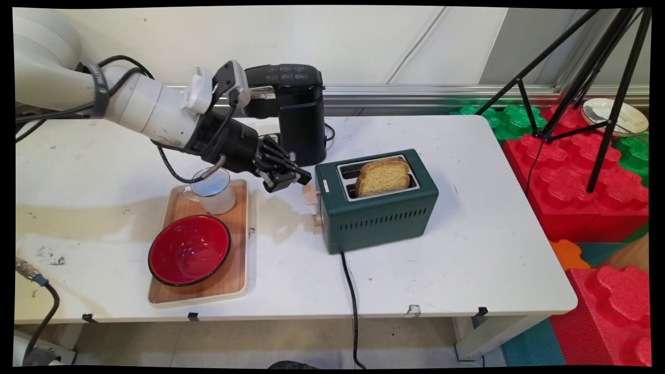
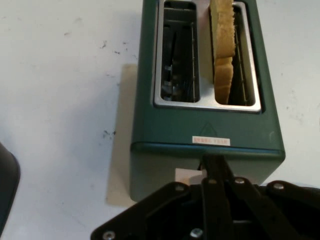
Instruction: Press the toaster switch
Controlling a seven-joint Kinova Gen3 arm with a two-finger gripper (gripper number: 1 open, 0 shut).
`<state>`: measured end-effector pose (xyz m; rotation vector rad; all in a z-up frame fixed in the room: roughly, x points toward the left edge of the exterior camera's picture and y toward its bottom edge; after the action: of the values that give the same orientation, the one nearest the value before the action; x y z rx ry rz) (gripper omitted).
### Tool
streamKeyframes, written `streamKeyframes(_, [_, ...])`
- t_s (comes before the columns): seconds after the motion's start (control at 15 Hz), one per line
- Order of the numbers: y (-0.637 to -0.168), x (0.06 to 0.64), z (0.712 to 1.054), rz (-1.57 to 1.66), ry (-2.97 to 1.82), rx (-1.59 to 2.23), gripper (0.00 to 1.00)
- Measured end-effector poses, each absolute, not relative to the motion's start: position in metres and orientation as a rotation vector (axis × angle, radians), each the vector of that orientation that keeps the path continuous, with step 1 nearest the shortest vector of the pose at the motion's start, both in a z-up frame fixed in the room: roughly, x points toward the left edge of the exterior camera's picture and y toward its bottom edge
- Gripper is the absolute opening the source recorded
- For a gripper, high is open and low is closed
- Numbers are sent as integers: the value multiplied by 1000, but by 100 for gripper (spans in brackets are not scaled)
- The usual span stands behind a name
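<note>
- Main view: bench [image 1: 467, 259] is carrying the green toaster [image 1: 384, 218], its cord trailing off the near edge; a hard sideways shove risks dragging it.
- Hand [image 1: 296, 179] is sitting just beside the toaster's lever [image 1: 310, 195]; fingers appear closed together, gripping nothing.
- Bread slice [image 1: 383, 176] is standing in the near slot, leaning; a jolt could tip it.
- Mug [image 1: 213, 191] on the tray [image 1: 236, 280] is sitting under the wrist, at risk of a knock.
</note>
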<state>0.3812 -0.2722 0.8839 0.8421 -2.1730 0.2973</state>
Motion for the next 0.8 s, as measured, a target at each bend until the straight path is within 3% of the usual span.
streamKeyframes(0.8, [-285,372,865,259,-2178,874,0])
